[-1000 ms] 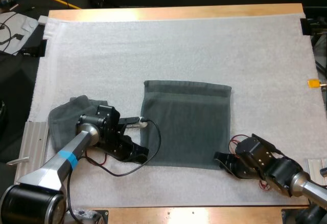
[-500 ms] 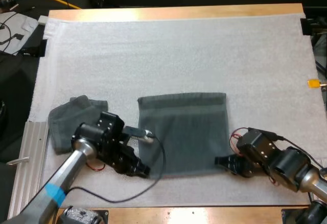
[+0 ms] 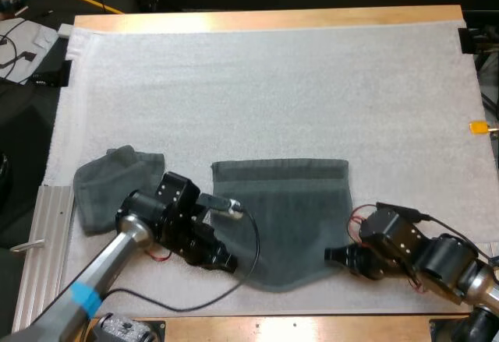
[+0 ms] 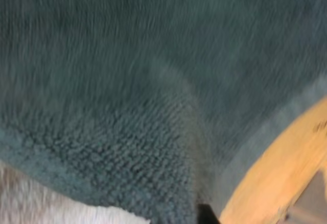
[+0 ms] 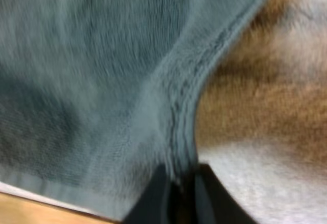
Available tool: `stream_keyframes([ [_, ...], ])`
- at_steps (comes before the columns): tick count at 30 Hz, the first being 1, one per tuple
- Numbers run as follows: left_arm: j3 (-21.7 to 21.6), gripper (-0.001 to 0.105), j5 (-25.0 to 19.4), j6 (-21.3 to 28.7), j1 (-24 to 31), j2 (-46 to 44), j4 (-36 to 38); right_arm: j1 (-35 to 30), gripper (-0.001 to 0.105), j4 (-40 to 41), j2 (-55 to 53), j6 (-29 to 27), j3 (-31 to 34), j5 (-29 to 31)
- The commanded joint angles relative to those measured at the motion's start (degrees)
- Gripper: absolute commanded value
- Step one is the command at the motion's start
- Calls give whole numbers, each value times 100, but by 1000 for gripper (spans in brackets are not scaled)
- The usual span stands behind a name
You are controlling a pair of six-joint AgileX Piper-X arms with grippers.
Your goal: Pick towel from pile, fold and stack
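At the near edge of the table [image 3: 312,329], left hand [image 3: 226,264] and right hand [image 3: 334,255] each pinch a corner of the towel [image 3: 284,209]; best carried level, together, to its far hem.

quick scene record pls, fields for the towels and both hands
flat towel: spread on the white mat, at its near side
second towel: crumpled, left of the flat one, not touching it
left hand: pinching the flat towel's near left corner
right hand: pinching its near right corner
fold: not yet made
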Motion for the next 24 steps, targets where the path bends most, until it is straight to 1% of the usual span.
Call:
stream_keyframes([
  [1,-10,0,516,-352,246,381,-527,-278,0,-513,190,202,-41,60],
  [7,-40,0,1335,-948,909,938,-1360,-1096,0,-1392,793,399,-61,-277],
  [9,-64,0,1506,-1111,1096,1104,-1585,-1342,0,-1702,1008,485,-57,-469],
  [13,-163,0,1649,-1361,1390,1396,-1948,-1739,0,-2283,1424,690,-45,-745],
  [17,-258,0,1752,-1572,1628,1608,-2254,-1964,0,-2731,1719,905,-56,-813],
  [18,-194,0,1728,-1533,1517,1599,-2181,-1913,0,-2517,1626,877,-44,-731],
  [20,-220,0,1833,-1720,1547,1726,-2419,-2056,0,-2655,1724,1061,-37,-735],
  [24,-258,0,1902,-2075,1602,1886,-2873,-2303,0,-2977,1915,1346,-36,-736],
])
